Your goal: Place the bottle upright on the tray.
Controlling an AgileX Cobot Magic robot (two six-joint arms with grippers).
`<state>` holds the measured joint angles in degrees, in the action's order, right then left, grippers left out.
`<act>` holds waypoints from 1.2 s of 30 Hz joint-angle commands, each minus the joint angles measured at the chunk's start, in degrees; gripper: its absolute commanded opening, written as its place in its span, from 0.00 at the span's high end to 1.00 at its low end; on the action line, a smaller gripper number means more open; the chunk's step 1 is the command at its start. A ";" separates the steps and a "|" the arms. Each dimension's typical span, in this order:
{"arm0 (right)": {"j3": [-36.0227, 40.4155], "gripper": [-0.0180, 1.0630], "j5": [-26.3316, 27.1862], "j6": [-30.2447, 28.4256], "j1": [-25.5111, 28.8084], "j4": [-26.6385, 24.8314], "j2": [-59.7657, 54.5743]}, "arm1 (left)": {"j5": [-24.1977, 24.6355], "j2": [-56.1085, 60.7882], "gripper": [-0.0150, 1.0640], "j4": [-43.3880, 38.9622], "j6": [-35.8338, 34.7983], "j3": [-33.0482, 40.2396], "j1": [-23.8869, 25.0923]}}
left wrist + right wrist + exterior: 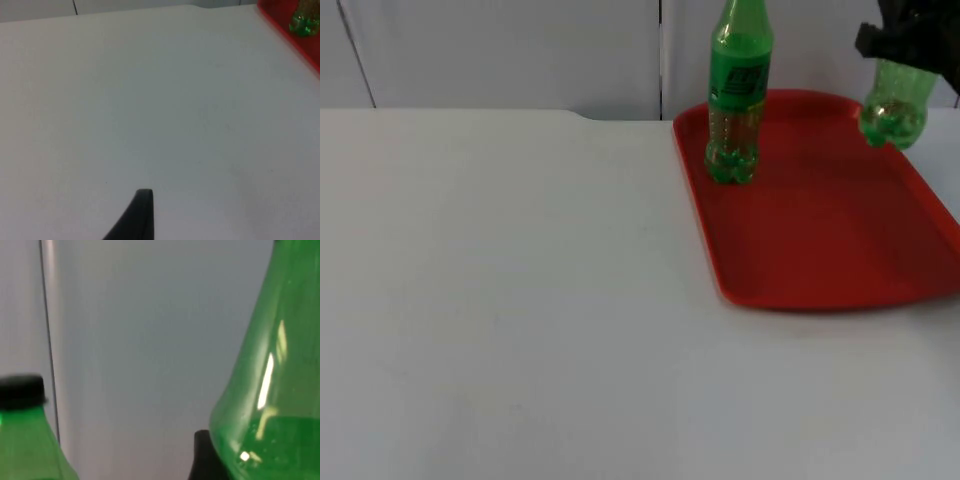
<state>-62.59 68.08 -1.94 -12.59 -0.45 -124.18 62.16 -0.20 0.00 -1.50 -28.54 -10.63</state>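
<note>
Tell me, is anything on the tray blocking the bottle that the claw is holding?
Nothing visible does. The right claw holds the green bottle over the red tray's far right rim; the standing bottle is well left.

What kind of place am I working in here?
Probably a lab test bench: a bare white table ending at a grey partition wall, with just a red tray, one standing green bottle and another in the right pincer.

lab-style test bench, plain white table [500,300], grey partition wall [500,50]
</note>
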 commanded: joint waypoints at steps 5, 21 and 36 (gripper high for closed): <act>-3.89 0.98 1.88 0.03 -0.16 0.45 -4.03 | -0.64 0.20 0.01 0.00 -0.31 0.20 -0.15; -11.20 0.98 1.88 0.03 -0.16 0.45 -13.58 | -0.64 0.20 0.01 0.00 -0.31 0.20 -0.15; -11.20 0.87 1.88 0.03 -0.16 0.45 -15.10 | -0.64 0.20 0.01 0.00 -0.31 0.20 -0.15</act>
<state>-73.59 69.76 -1.86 -12.59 -0.45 -139.25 62.16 -0.20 0.00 -1.50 -28.54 -10.63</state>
